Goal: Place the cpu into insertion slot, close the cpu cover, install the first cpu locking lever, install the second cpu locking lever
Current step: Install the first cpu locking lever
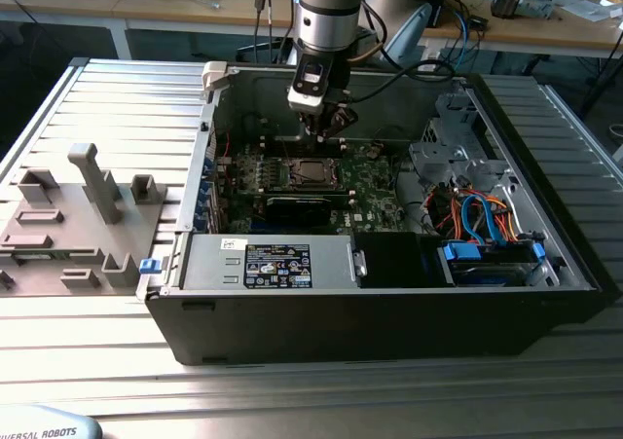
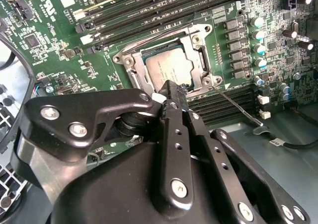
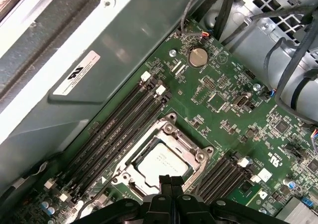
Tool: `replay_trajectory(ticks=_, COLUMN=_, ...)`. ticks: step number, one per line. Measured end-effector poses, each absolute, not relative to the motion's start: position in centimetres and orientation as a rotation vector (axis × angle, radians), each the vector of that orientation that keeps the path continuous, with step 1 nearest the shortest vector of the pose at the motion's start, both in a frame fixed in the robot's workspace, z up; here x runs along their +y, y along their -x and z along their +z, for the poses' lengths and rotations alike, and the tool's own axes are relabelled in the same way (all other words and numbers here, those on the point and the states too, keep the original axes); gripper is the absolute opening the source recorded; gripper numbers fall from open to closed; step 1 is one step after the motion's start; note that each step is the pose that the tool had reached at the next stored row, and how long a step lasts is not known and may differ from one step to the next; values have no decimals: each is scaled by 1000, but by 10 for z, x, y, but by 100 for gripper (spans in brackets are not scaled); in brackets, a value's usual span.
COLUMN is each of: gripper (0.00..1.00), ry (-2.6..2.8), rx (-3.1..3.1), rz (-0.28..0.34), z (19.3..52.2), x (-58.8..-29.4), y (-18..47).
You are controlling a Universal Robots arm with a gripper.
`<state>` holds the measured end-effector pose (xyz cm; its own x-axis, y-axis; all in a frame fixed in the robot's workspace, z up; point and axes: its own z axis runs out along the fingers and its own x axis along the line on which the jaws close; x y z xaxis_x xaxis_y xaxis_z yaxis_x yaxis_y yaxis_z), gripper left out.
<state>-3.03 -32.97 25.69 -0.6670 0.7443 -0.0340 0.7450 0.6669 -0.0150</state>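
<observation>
The cpu [image 3: 161, 163] is silver-grey, the board [image 3: 223, 85] green (gripper [image 3: 171, 180] black).

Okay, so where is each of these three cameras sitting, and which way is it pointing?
Exterior view: off the arm, outside the open computer case, looking down into it. It shows the arm and the gripper above the motherboard.
Second wrist view: at the wrist, looking along the shut gripper onto the cpu under its cpu cover.
First wrist view: at the wrist, looking past the gripper onto the board and the case's wall.
Shared: both wrist views show the cpu, the cover and the gripper.
</observation>
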Motion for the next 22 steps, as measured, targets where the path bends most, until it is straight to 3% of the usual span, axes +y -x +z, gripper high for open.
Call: replay_trajectory(ticks=22, gripper=11, ry=-1154, rx=2894, rz=-41, z=257, x=-330, y=30)
